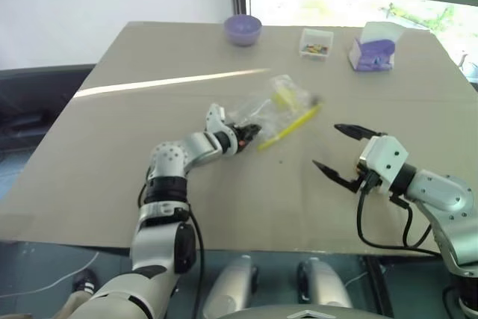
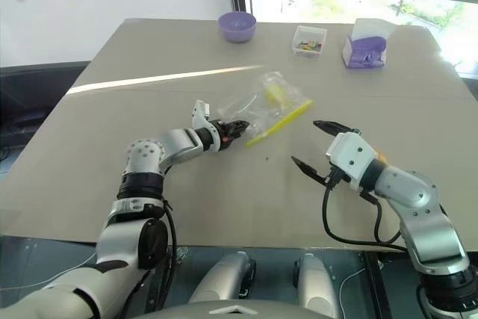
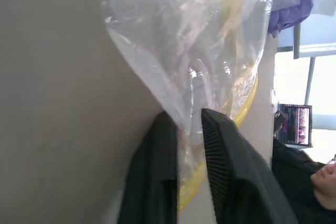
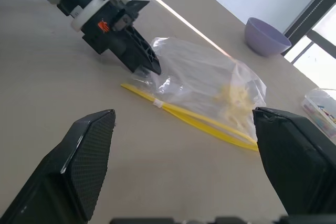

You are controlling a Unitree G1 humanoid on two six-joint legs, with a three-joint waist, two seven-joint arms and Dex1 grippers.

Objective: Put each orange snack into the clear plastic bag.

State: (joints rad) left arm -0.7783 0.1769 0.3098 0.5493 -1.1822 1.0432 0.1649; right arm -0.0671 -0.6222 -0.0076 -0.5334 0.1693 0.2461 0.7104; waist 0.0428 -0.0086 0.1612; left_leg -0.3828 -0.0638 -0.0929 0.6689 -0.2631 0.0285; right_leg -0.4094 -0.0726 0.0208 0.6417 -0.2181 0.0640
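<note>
Pinching clear plastic bag [image 1: 282, 110], left gripper [image 1: 250, 134] outstretched, right gripper [image 1: 342, 154] wide

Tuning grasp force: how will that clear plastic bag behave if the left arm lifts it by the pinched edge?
The clear plastic bag looks thin and crinkled, so it will likely hang limp from the left gripper. It is probably very light. The film may slip between the fingers.

Purple bowl [image 1: 243, 29], small clear box [image 1: 316, 42], purple-white container [image 1: 373, 50] along table [image 1: 112, 155] far edge.

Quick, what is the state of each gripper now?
Left gripper: closed on the clear plastic bag.
Right gripper: open, holding nothing.
</note>
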